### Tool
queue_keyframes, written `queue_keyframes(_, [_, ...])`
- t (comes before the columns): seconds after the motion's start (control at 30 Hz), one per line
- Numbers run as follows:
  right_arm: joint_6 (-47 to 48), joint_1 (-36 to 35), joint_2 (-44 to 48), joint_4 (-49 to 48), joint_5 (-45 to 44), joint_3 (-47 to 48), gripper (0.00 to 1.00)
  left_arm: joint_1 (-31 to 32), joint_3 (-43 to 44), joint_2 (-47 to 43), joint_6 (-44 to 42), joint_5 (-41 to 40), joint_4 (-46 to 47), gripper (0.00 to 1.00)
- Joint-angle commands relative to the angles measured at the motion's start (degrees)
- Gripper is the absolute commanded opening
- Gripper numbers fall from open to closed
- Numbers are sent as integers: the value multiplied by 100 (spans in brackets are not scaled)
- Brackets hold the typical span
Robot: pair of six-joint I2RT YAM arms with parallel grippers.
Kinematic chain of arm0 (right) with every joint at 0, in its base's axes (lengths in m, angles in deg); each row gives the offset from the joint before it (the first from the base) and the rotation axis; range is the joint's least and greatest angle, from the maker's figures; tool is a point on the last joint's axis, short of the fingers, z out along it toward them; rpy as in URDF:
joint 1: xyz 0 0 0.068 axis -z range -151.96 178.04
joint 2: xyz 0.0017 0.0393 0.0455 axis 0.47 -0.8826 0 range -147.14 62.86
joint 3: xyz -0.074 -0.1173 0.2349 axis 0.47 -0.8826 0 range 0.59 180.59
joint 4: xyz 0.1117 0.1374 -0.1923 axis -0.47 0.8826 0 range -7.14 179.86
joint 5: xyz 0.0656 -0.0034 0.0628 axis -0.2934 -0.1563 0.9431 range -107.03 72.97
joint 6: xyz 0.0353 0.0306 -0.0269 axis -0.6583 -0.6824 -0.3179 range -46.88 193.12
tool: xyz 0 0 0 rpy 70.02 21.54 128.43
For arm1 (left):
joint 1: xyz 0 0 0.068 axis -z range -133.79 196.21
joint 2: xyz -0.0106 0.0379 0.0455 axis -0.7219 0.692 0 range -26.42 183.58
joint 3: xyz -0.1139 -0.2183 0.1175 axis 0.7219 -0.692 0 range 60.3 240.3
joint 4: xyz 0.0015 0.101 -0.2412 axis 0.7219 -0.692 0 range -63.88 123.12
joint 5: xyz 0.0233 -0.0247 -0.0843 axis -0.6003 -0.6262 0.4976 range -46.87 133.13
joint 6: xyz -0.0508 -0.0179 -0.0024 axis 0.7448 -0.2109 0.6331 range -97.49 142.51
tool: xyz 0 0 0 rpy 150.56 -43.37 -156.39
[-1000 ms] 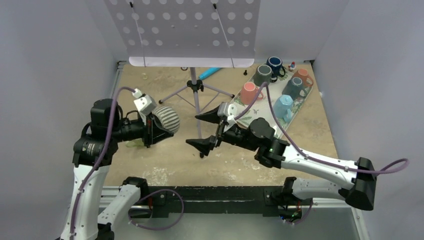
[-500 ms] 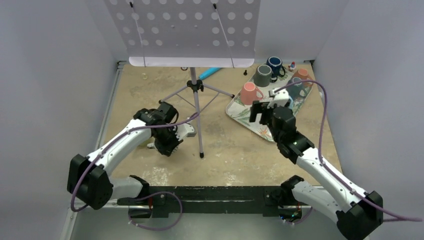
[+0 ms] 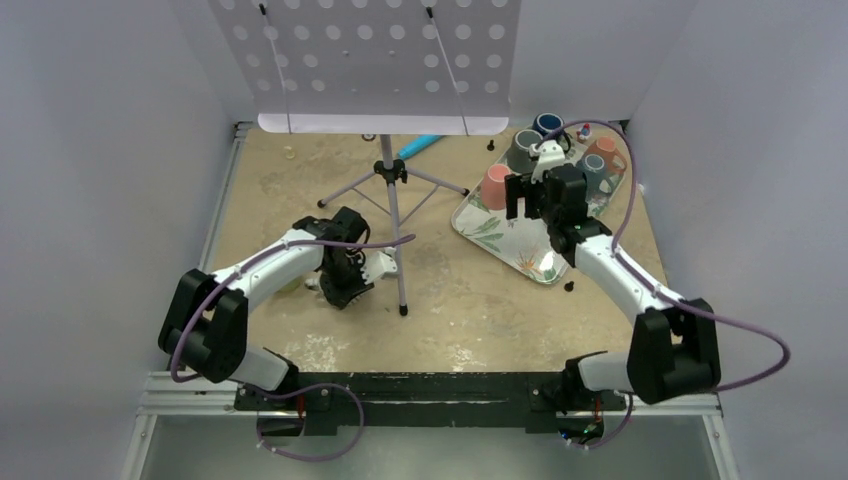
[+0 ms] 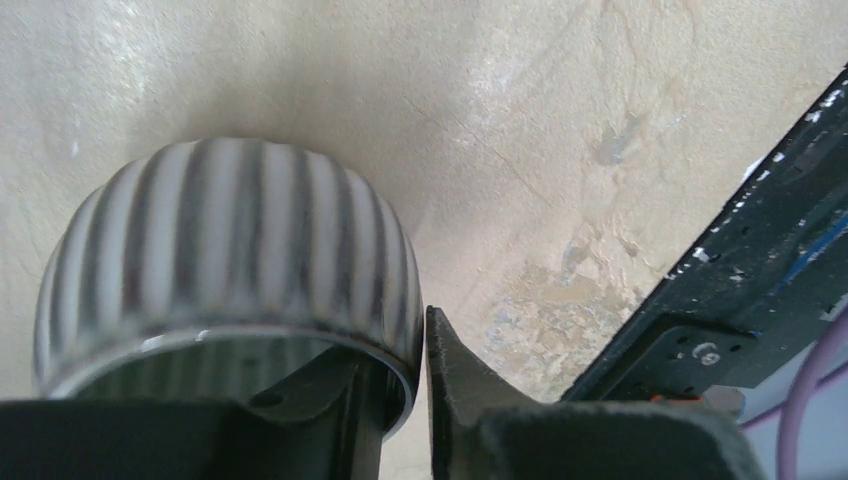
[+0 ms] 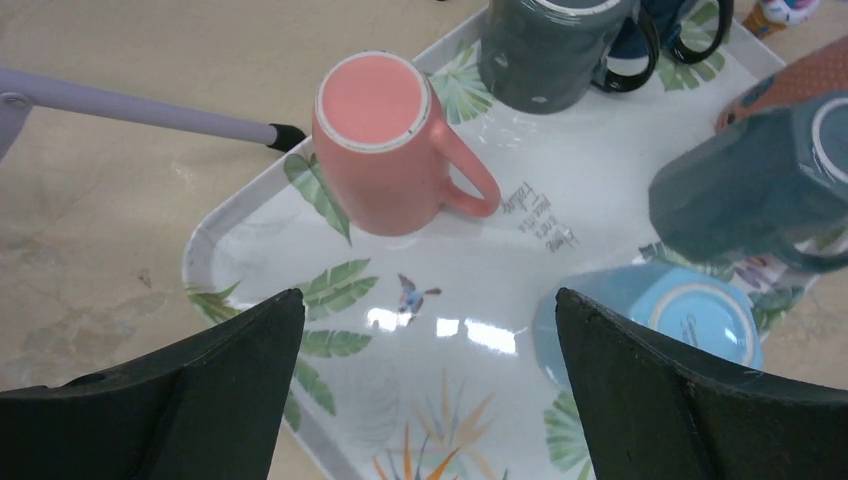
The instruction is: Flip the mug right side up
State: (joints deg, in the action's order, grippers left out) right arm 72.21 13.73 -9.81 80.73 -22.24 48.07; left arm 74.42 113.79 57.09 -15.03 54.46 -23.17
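Note:
A grey-and-white striped mug [image 4: 220, 240] fills the left wrist view, its open rim toward the camera and its closed end down toward the tabletop. My left gripper [image 4: 400, 330] is opening around the mug's wall, one finger inside the rim and one outside. In the top view the left gripper [image 3: 345, 285] sits low over the table beside the stand's pole, and the mug is hidden under it. My right gripper [image 5: 430, 310] is open and empty above the leaf-print tray [image 5: 240, 235]. It shows in the top view [image 3: 530, 195] at the back right.
The tray [image 3: 520, 255] holds an upside-down pink mug [image 5: 385, 140], a grey mug [image 5: 550, 45], a dark teal mug [image 5: 750, 180] and a light blue mug [image 5: 680, 315]. A music stand's tripod [image 3: 390, 170] stands mid-table. A blue pen [image 3: 420, 146] lies behind it.
The left arm came down from holding the striped mug aloft to low over the table. The right arm swung from the table's middle out over the tray.

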Motion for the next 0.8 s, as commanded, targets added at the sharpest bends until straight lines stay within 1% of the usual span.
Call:
queue_keyframes(0.0, [1178,174,-659,-356,733,554,99,15,-122,-42,-396,64,242,30])
queue_keyframes(0.07, [1547,271,-826,-412,995,624,99,17,-131,-168,-431,86,186,41])
queue_keyframes(0.17, [2317,400,-1066,-318,1266,839,98,5,-37,-548,-445,94,-13,48])
queue_keyframes(0.3, [3407,482,-1657,178,1547,1345,94,4,156,-1283,-309,244,-354,51])
queue_keyframes(0.37, [3795,541,-1977,532,1727,1672,92,8,176,-1655,-259,352,-466,53])
queue_keyframes(0.4, [3971,561,-2131,689,1783,1813,90,5,161,-1825,-206,381,-470,53])
queue_keyframes(0.47, [4334,574,-2458,1179,1822,2201,82,9,109,-2104,-116,483,-467,54])
queue_keyframes(0.53, [4535,608,-2690,1480,1849,2515,81,9,71,-2276,-35,575,-470,54])
queue_keyframes(0.6, [4680,662,-2834,1573,1841,2712,81,5,-3,-2378,28,555,-407,54])
queue_keyframes(0.77, [5055,709,-3263,1771,2003,3038,80,9,-118,-2354,96,447,-200,54])
